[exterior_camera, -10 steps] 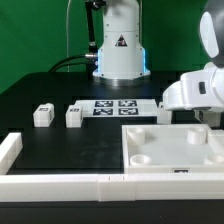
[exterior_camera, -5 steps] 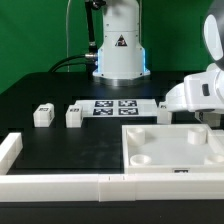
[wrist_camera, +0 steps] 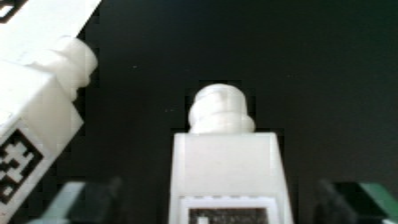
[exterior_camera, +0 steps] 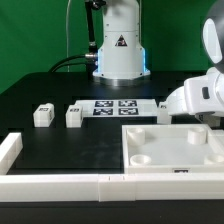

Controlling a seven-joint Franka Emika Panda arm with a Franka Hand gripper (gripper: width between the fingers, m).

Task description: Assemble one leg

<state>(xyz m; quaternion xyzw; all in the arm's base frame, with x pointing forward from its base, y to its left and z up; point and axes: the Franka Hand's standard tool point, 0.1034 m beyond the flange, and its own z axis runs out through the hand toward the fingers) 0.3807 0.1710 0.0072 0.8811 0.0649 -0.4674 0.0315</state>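
In the wrist view a small white leg [wrist_camera: 228, 160] with a rounded peg and a tag on its face lies between my fingers [wrist_camera: 80, 203]. My gripper [wrist_camera: 222, 207] is open, with dark gaps on both sides of the leg. A second tagged leg [wrist_camera: 43, 100] lies beside it. In the exterior view my hand [exterior_camera: 198, 98] hovers low at the right, behind the square panel [exterior_camera: 190, 158]; its fingertips are hidden. A white leg [exterior_camera: 163, 114] shows beside the hand. Two more legs [exterior_camera: 42, 115] [exterior_camera: 74, 115] stand at the left.
The marker board [exterior_camera: 115, 107] lies in the middle in front of the robot base [exterior_camera: 119, 45]. Long white bars [exterior_camera: 60, 183] run along the front, with a short bar [exterior_camera: 9, 149] at the exterior view's left.
My hand has moved slightly lower in the exterior view. Nothing else has moved.
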